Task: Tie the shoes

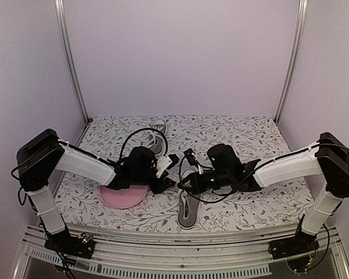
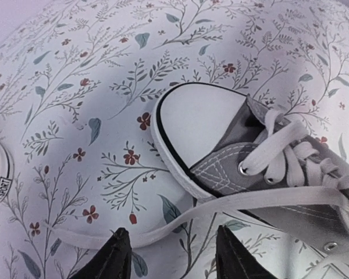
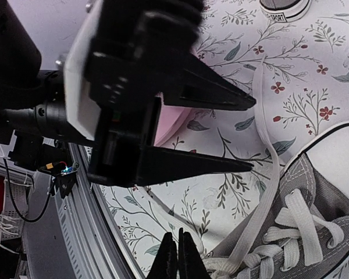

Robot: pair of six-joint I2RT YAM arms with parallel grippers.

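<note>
Floral table (image 1: pixel 250 133): near shoe (image 1: pixel 186 212), far shoe (image 1: pixel 157 135), pink plate (image 1: pixel 123 198).

right claw (image 3: pixel 175 235) pinched closed beside the shoe (image 3: pixel 320 186).

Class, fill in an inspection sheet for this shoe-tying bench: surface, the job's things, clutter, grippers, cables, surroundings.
Surface: floral-print cloth covers the table; no spills seen.
Job's things: near shoe upright, no bow seen, two white laces trailing across the cloth; far shoe towards the back.
Clutter: pink plate, partly under the left arm.
Grippers: left gripper open, just above a trailing lace; right gripper shut, and whether it pinches a lace cannot be told.
Cables: black cables loop over both wrists.
Surroundings: pale walls, two metal posts; a metal front rail, and a wire basket with red and white things beyond it.
</note>
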